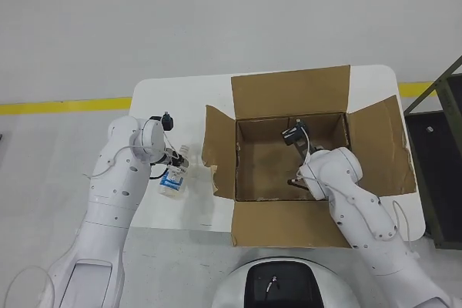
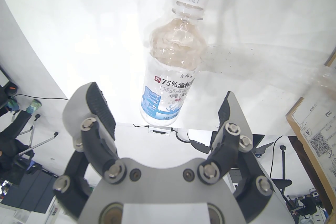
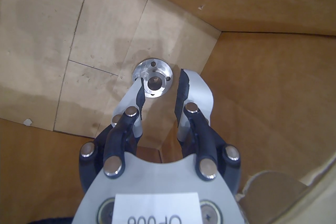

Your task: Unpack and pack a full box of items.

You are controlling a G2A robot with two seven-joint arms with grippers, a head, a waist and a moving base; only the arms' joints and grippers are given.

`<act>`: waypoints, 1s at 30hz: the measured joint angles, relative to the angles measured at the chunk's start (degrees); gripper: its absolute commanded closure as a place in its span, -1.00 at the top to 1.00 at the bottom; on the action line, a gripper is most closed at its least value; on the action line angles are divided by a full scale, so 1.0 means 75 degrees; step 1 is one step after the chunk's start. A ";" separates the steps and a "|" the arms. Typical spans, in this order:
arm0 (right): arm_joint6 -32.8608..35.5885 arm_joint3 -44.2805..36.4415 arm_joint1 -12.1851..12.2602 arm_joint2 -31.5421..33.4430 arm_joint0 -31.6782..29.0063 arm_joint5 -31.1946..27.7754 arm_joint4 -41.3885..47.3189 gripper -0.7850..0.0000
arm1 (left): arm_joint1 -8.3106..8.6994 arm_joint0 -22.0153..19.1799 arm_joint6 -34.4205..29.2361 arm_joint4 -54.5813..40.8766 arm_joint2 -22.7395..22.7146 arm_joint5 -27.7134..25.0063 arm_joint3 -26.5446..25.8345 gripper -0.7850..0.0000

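Access to the box (image 1: 262,158) is had from above, its four flaps being folded outward. Room to pass is offered over the left part of its floor; the right part is crossed by the right arm (image 1: 346,185). The flange (image 3: 152,64) is set close to the middle of one wall, away from the corners, so the right end effector (image 3: 162,80) has some room there. On the counter (image 1: 177,100), the bottle (image 1: 172,182) is laid near the left flap (image 1: 218,158), with a gap kept between.
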 measured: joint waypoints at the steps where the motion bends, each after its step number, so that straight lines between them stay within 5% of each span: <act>1: -0.0024 0.0057 -0.0004 0.0009 0.0005 -0.0006 -0.0010 -0.22 | 0.0000 0.0000 0.0000 0.0000 0.0000 0.0000 0.0000 1.00; 30: -0.0184 0.0137 -0.0170 0.0102 -0.0011 -0.0111 0.0765 -0.14 | 0.0000 0.0000 0.0000 0.0000 0.0000 0.0000 0.0000 1.00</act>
